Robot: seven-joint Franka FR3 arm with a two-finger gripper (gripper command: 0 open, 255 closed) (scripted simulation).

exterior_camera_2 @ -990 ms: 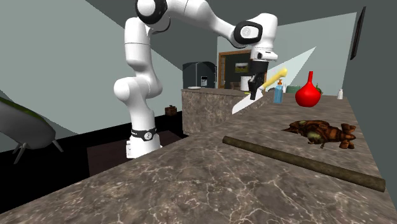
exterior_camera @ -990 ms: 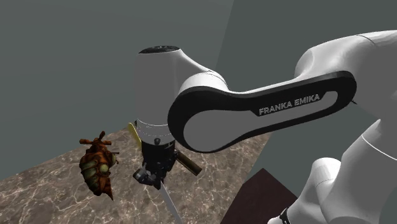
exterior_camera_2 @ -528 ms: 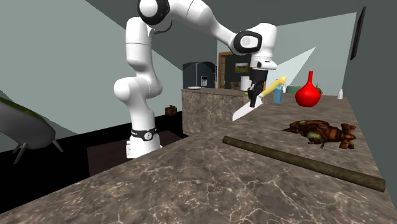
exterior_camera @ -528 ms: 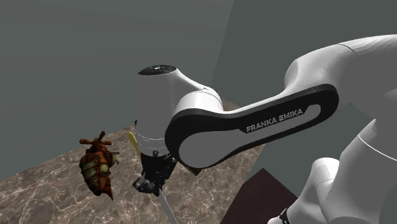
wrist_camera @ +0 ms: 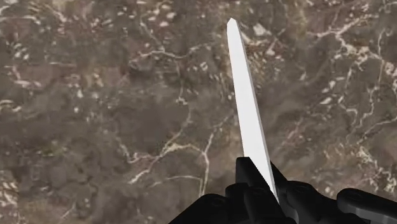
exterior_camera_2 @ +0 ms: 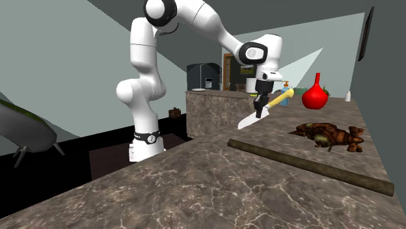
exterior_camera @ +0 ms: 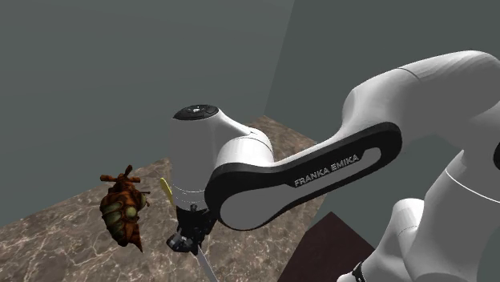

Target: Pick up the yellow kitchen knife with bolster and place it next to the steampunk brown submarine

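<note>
Lowered since the earlier frames, my gripper (exterior_camera_2: 262,106) stayed clenched on the knife (exterior_camera_2: 250,120), whose blade pointed out over the marbled counter (exterior_camera_2: 195,188). Pick-up was complete. The knife hung clear of the counter, near the submarine (exterior_camera_2: 328,135) but apart from it; setting it down alongside remained.

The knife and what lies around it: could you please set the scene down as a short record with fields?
knife: yellow handle, white blade, tilted tip-down, in the air over the counter
pincer: shut on knife, near where blade meets handle
submarine: brown, lying on the counter, apart from knife
rod: long, dark, lying on the counter, nearer the second exterior camera than the submarine
vase: red, beyond the submarine
task state: knife lifted, not yet placed
</note>
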